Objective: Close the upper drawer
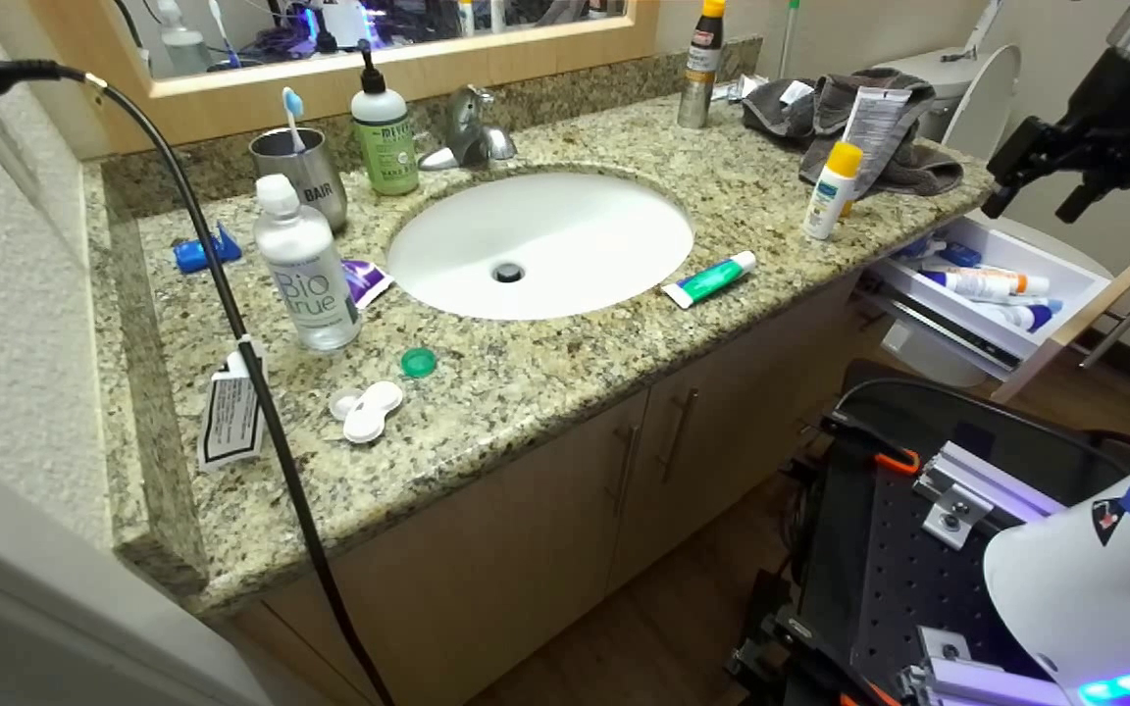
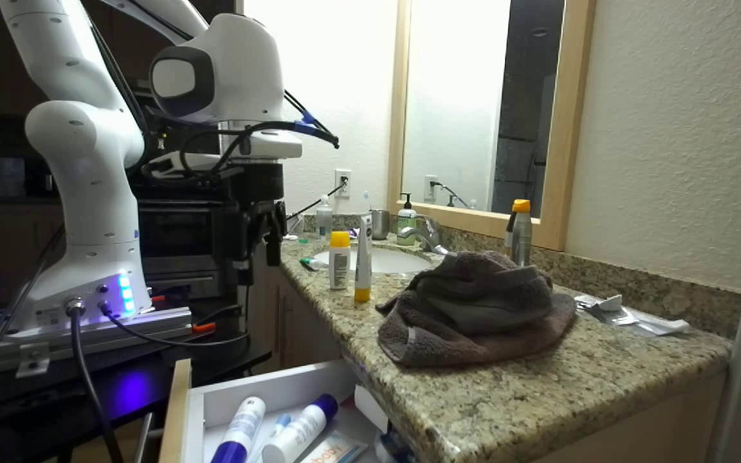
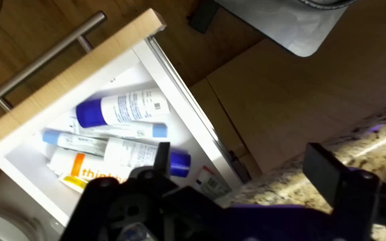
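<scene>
"Closing already?"
"Not yet pushing, seemingly — finding the upper drawer (image 3: 79,72) well out from under the bench (image 1: 526,378)."
"Gripping anything?"
"Gripping nothing, holding the fingers (image 3: 322,177) wide apart near the bench's front edge."
"Needing what next?"
"Probably getting outside the handle (image 3: 42,61), then pushing toward the bench."
"Missing anything?"
"Losing the upper drawer's back beneath the bench — partly losing the toiletries (image 3: 129,108) behind the fingers."

Bathroom — sink (image 1: 565,230), mirror (image 2: 473,109), toilet (image 1: 985,100)
</scene>
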Action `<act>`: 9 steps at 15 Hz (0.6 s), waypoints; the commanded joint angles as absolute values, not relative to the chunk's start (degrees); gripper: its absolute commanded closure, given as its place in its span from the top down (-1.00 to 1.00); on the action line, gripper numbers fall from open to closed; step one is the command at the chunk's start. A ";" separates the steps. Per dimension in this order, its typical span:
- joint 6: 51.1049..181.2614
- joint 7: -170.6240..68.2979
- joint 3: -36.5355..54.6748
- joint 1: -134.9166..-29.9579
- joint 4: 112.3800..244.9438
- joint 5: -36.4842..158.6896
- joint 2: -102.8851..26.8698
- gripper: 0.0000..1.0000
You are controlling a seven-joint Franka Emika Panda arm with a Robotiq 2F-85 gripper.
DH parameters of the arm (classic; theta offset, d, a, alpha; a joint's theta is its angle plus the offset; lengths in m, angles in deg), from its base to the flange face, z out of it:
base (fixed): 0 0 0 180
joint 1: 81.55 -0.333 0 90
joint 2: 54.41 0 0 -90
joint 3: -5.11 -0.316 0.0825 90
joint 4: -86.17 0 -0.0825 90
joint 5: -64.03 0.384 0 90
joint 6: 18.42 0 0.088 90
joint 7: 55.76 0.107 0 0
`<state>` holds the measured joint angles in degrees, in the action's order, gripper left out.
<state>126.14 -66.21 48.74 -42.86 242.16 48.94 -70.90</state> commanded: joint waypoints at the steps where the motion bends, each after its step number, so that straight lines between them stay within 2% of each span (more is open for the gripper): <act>1: 130.78 -60.99 47.29 -39.30 242.62 46.14 -62.89 1.00; 9: 130.38 -61.06 47.49 -39.62 242.24 47.37 -61.79 1.00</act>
<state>129.87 -60.52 48.11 -40.70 242.32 47.22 -62.84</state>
